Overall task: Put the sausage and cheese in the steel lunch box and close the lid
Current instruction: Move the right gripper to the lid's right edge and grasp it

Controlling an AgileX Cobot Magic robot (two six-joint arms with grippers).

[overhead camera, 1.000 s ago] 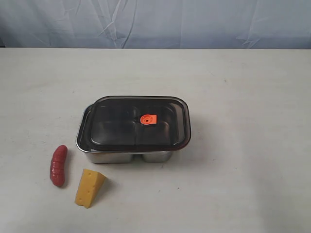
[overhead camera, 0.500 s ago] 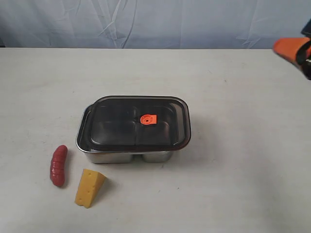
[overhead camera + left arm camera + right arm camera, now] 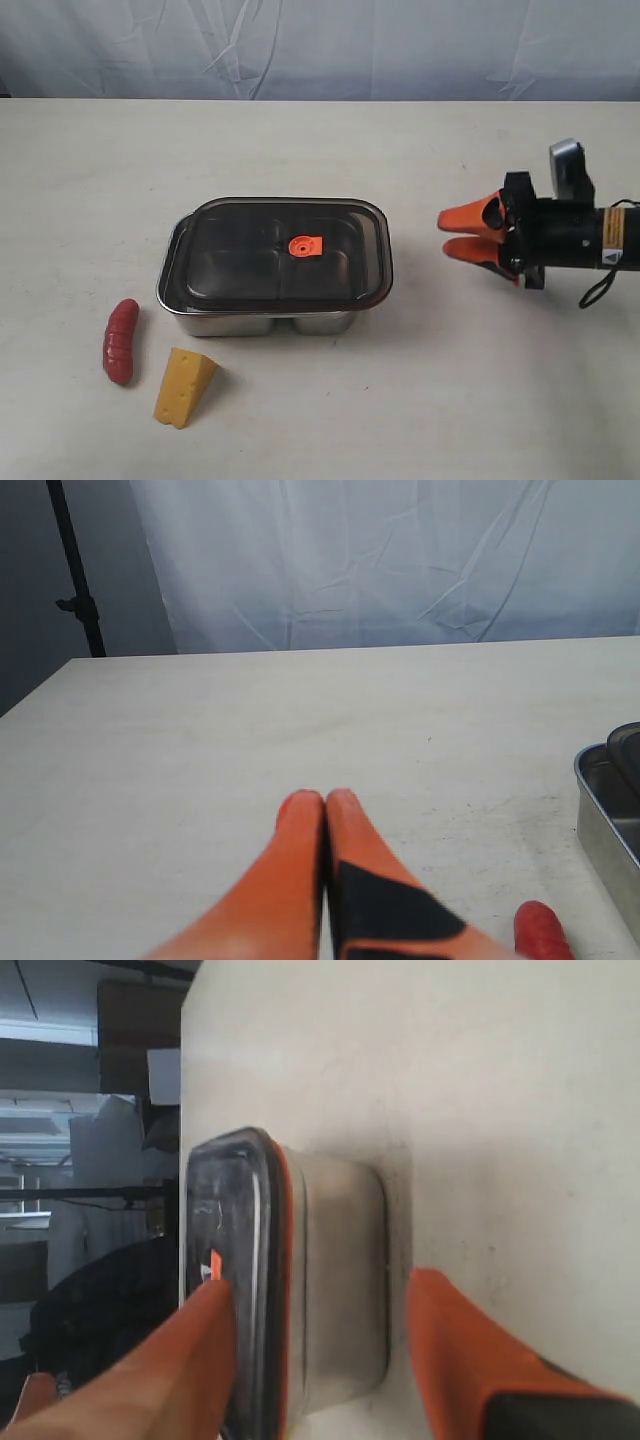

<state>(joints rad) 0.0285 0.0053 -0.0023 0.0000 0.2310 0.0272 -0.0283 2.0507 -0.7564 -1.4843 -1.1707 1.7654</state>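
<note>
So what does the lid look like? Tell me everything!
The lid is dark and see-through, like plastic, a rectangle with rounded corners. A small orange tab sits at its middle and an orange seal runs under its edge. It lies flat on the steel lunch box, slightly off-centre. Nothing else touches it.

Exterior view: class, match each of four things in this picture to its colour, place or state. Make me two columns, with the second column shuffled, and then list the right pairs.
Things:
1. sausage
2. cheese
3. lid
4. right tool

Descriptions:
A. resting on the box
B. open, to the right of the box
C. dark red
D. yellow wedge

Pairs: 1-C, 2-D, 3-A, 4-B
</note>
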